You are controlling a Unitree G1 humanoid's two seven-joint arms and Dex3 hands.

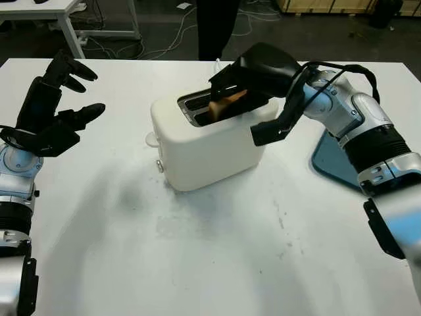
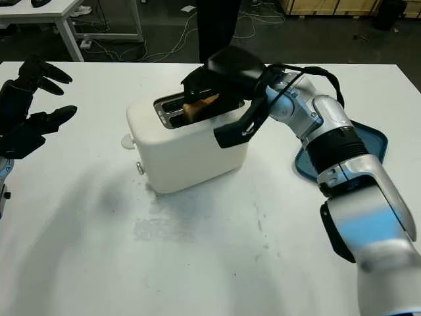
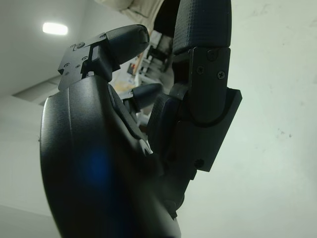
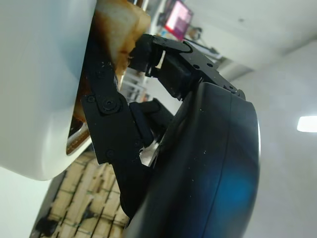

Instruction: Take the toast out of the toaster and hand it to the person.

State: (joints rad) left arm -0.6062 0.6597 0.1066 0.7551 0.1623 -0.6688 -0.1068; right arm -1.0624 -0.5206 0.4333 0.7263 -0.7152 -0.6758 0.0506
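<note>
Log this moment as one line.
right robot hand: gripping browned toast slice in white plastic toaster | left robot hand: open, raised at table's left

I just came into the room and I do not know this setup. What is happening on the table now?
The robot's right hand is over the white toaster in the middle of the table, its fingers closed around the toast, which sits tilted and partly out of its slot. The left hand is open, raised over the table's left side. A blue tray lies behind the right arm. A person stands at the far edge of the table.
</note>
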